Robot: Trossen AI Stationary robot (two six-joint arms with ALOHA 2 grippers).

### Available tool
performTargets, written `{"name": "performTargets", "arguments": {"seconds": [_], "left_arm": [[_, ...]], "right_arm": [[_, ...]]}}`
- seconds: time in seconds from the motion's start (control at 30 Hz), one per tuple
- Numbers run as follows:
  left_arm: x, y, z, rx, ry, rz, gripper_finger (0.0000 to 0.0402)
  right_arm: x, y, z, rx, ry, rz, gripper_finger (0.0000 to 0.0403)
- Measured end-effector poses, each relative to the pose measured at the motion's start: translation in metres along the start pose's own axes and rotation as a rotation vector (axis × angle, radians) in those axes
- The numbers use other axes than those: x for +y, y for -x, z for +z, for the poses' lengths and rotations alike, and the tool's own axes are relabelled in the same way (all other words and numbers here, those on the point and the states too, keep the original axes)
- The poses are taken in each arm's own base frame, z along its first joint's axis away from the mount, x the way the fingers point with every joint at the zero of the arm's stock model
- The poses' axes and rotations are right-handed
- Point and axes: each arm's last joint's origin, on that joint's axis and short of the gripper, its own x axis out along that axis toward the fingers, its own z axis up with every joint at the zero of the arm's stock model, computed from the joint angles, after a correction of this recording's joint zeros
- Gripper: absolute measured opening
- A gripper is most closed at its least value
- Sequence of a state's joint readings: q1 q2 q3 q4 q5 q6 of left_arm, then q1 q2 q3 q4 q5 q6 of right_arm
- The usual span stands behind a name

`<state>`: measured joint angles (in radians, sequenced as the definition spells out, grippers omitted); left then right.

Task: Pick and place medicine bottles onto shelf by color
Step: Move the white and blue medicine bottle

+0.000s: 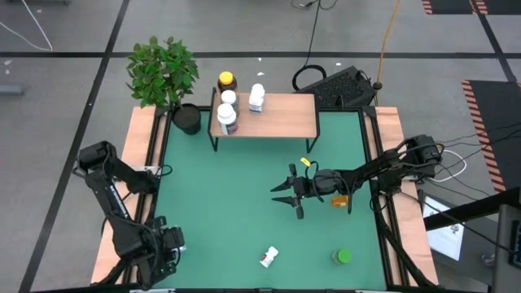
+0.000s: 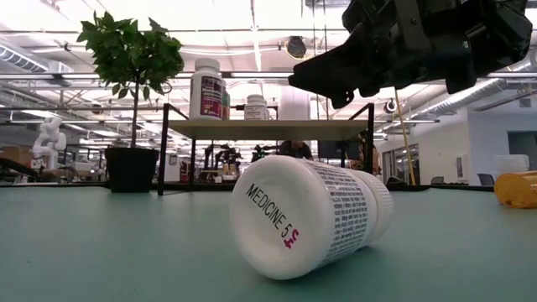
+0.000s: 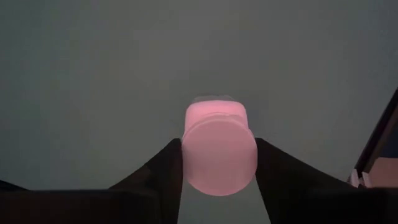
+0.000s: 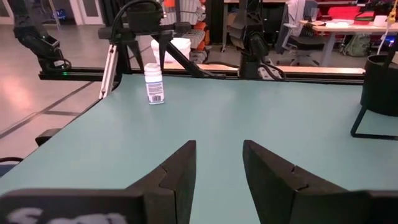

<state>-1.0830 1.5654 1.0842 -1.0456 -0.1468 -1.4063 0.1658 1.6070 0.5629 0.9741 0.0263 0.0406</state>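
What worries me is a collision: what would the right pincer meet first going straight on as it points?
Probably nothing soon: the open right pincer faces bare green table. The upright white bottle stands off to one side of that line, though depth is unclear.

The right end effector (image 4: pixel 217 165) hangs above the green table (image 4: pixel 261 118), its two dark fingers (image 4: pixel 177 171) parted with bare tabletop showing between them. Well ahead, near the table's far edge, a small white medicine bottle (image 4: pixel 154 83) stands upright. Just behind it rises the other arm's dark base (image 4: pixel 140 28). A black plant pot (image 4: pixel 380 84) sits at one side.
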Motion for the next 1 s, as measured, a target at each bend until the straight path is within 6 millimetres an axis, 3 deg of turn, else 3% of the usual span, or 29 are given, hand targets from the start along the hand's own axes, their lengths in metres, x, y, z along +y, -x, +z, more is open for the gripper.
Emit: {"name": "performTargets", "arguments": {"seconds": [0.2, 0.33, 0.63, 0.8, 1.0], "left_arm": [[0.005, -0.003, 0.022, -0.034, -0.078, 0.023, 0.0178], [0.015, -0.007, 0.051, -0.042, -0.126, 0.048, 0.0193], [0.048, -0.017, 0.123, -0.092, -0.175, 0.064, 0.017], [0.06, -0.019, 0.157, -0.192, -0.23, 0.008, 0.019], [0.074, -0.02, 0.177, -0.241, -0.233, 0.002, 0.0195]], "right_arm": [[0.001, -0.008, 0.003, -0.067, -0.002, 0.018, 0.0128], [0.004, -0.031, 0.004, -0.05, 0.002, 0.076, 0.0133], [0.012, -0.078, -0.01, 0.054, 0.002, 0.128, 0.0179], [0.015, -0.087, -0.012, 0.058, 0.001, 0.133, 0.0201], [0.015, -0.088, -0.013, 0.066, -0.013, 0.13, 0.0205]]}}
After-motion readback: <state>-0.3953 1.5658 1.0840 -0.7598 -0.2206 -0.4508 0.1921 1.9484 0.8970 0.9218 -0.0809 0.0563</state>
